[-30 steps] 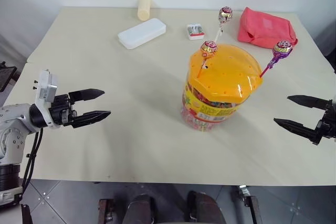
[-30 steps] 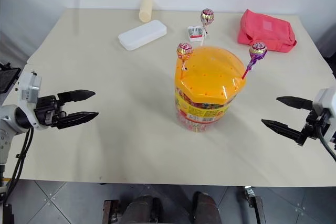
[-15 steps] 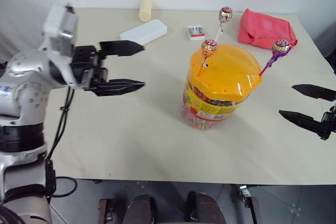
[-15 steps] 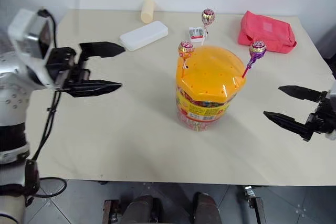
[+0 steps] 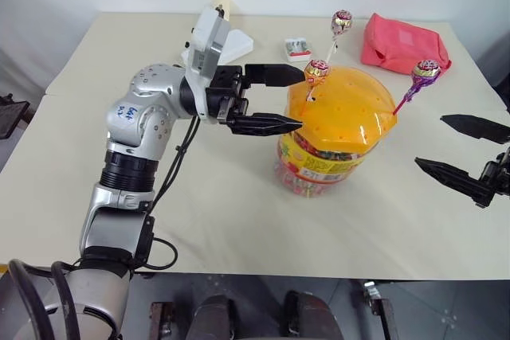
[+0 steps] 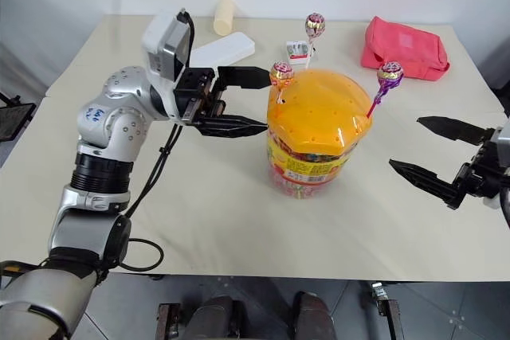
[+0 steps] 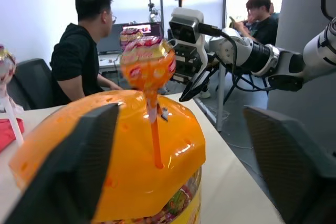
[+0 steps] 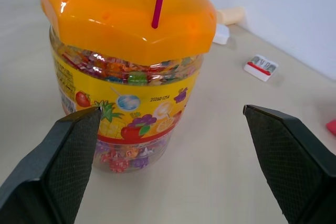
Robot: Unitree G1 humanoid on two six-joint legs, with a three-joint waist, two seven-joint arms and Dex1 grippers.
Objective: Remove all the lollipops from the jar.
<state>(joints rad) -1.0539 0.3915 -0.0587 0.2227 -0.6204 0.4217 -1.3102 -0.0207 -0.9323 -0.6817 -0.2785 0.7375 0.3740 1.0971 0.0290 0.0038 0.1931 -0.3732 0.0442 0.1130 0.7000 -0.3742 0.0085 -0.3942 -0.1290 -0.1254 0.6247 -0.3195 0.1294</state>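
Fingers of my left gripper (image 5: 293,99) stand apart, one tip above and one below, bracketing the stick of the gold-red lollipop (image 5: 316,72) at the near-left edge of the jar's lid; nothing is pinched, the tips sit just beside the stick and I cannot tell whether either touches it. From my left wrist the same lollipop (image 7: 146,64) rises between my two dark fingers (image 7: 73,171), its orange-red stick planted in a hole of the domed orange lid. My right gripper (image 5: 466,149) hangs off the right side of the jar (image 5: 335,137), its fingers spread wide and holding nothing, well apart from the tub. The jar stands upright near the middle of the counter (image 5: 199,197), clear wall showing coloured sweets and a yellow-red label. Three lollipops stick up from its lid: the gold-red one at the left, a pink-silver one (image 5: 342,21) on a white stick at the far side, and a purple-gold one (image 5: 427,72) leaning out at the right on a pink-purple stick. Behind the jar on the counter lie a flat white box (image 5: 239,41), a small red-and-white packet (image 5: 296,47), a cream cylinder (image 6: 225,14) and a red pouch (image 5: 402,41). Beyond the jar in my left wrist view, two people sit.
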